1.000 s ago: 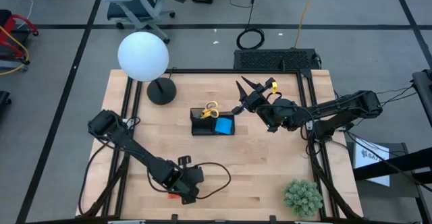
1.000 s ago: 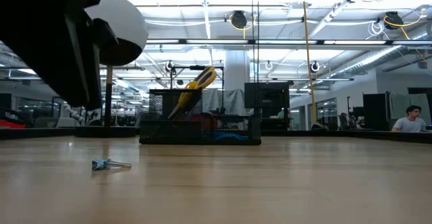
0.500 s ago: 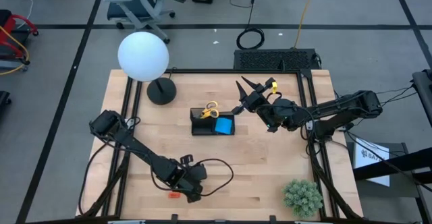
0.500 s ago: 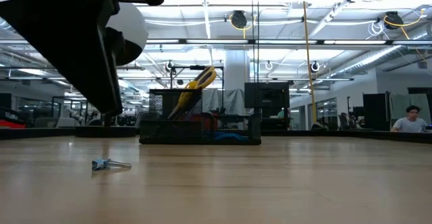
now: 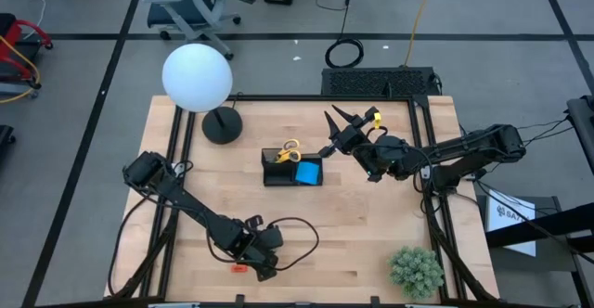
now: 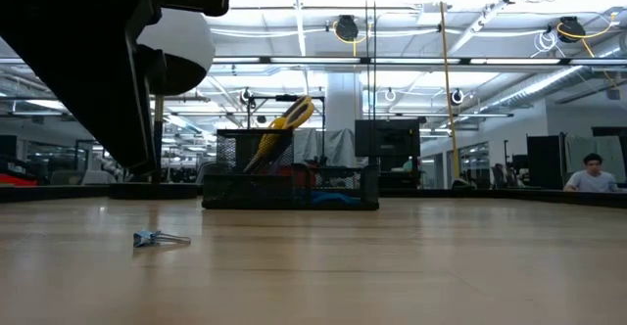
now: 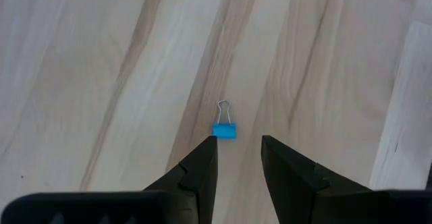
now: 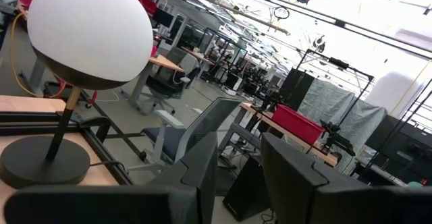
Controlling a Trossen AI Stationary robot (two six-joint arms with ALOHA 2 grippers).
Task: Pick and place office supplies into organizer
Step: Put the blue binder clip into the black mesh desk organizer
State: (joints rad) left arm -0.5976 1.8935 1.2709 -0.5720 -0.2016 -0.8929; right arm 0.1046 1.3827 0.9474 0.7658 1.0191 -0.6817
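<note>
Near the table's front edge, the left gripper (image 7: 237, 158) hung over a small blue binder clip (image 7: 224, 129), fingers parted and empty, apparently lined up to straddle it. At mid-table stood the black organizer (image 5: 291, 172), already holding the yellow scissors (image 5: 290, 149) and blue pad (image 5: 309, 173). Beyond it, toward the back-right, the right gripper (image 5: 331, 118) waited aloft, fingers apart, gripping nothing.

organizer (image 5: 292, 171) mid-table; scissors (image 5: 289, 150) in it | binder clip (image 7: 224, 129) on table just before left gripper (image 7: 237, 150)
</note>
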